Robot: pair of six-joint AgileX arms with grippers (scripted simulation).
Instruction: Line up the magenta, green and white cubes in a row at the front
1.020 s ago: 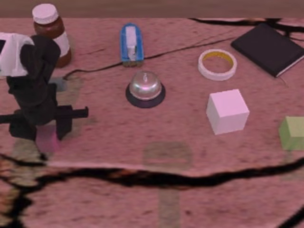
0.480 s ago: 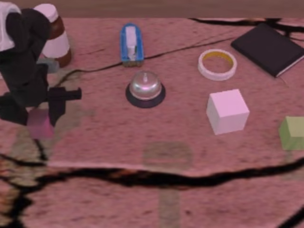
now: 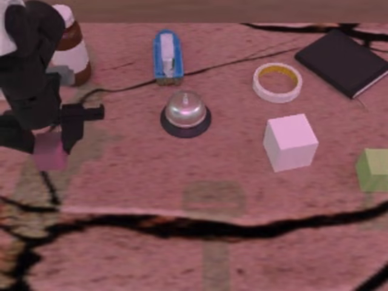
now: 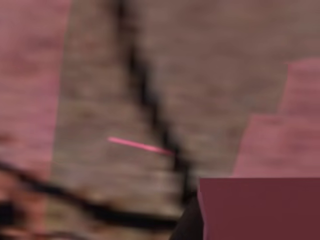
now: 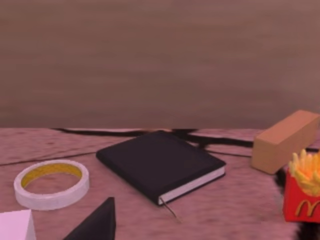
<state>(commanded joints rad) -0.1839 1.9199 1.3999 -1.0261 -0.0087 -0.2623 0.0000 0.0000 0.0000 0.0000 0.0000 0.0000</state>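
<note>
My left gripper [image 3: 48, 144] is shut on the small magenta cube [image 3: 50, 153] at the table's left and holds it off the surface. In the left wrist view the magenta cube [image 4: 260, 210] fills the near corner as a dark face. The large pinkish-white cube [image 3: 291, 142] stands right of centre, and one corner of this white cube [image 5: 15, 225] shows in the right wrist view. At the right edge rests the light green cube [image 3: 373, 171]. My right arm is out of the top view, off to the right.
A silver bell [image 3: 185, 112] sits mid-table with a blue stapler [image 3: 168, 56] behind it. A tape ring [image 3: 277, 82], a black notebook [image 3: 342, 60] and a brown bottle [image 3: 71, 51] line the back. A tan block [image 5: 285, 140] and a fries box [image 5: 302, 192] lie far right.
My left gripper has risen with the magenta cube and drifted left and back. The white and green cubes have not moved.
</note>
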